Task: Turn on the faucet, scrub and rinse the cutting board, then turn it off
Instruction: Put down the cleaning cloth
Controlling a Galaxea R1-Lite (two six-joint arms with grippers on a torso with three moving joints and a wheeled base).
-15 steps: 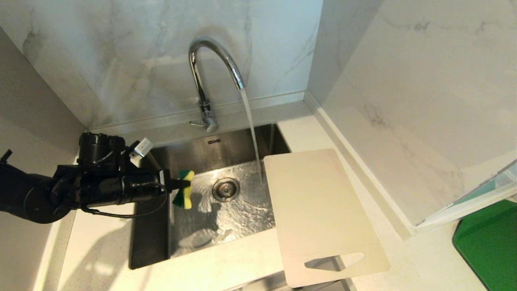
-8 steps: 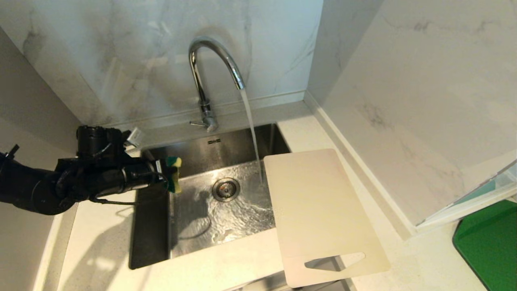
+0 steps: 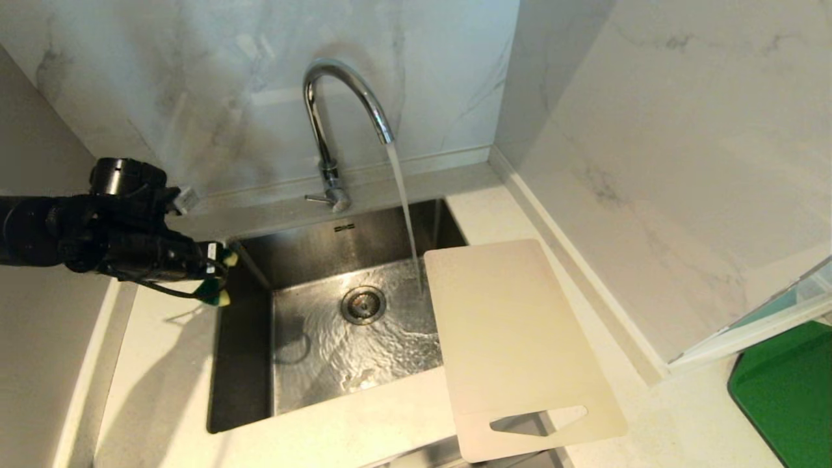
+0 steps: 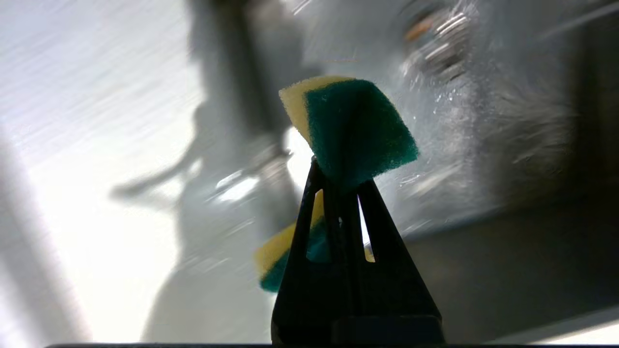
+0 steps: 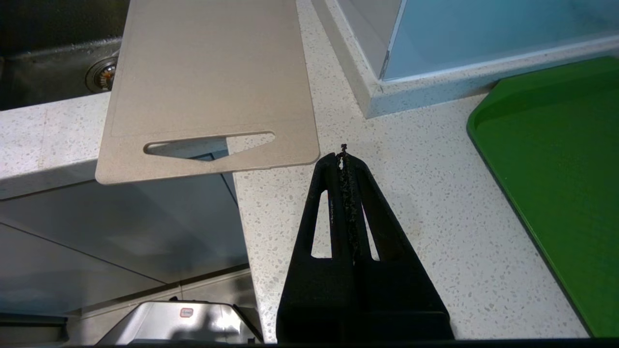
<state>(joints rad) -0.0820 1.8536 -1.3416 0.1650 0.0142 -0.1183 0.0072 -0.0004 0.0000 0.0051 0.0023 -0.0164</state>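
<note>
The chrome faucet point(image 3: 338, 104) runs, its stream falling into the sink point(image 3: 247, 364) just left of the cutting board's far edge. The cream cutting board point(image 3: 513, 338) lies across the sink's right rim and the counter, handle cutout toward me; the right wrist view shows it too point(image 5: 208, 72). My left gripper point(image 3: 218, 276) is over the sink's left rim, shut on a yellow-and-green sponge point(image 4: 358, 130), well left of the board. My right gripper point(image 5: 342, 157) is shut and empty above the counter, just off the board's near right corner.
A dark green tray point(image 3: 786, 390) lies on the counter at the right. A marble-clad wall block point(image 3: 650, 162) stands behind the cutting board's right side. The drain point(image 3: 363, 304) sits in the wet basin. Speckled counter point(image 5: 435, 203) lies under my right gripper.
My left arm has pulled back to the left with the sponge, from over the basin to the sink's left rim. Water keeps running; the board has not moved.
</note>
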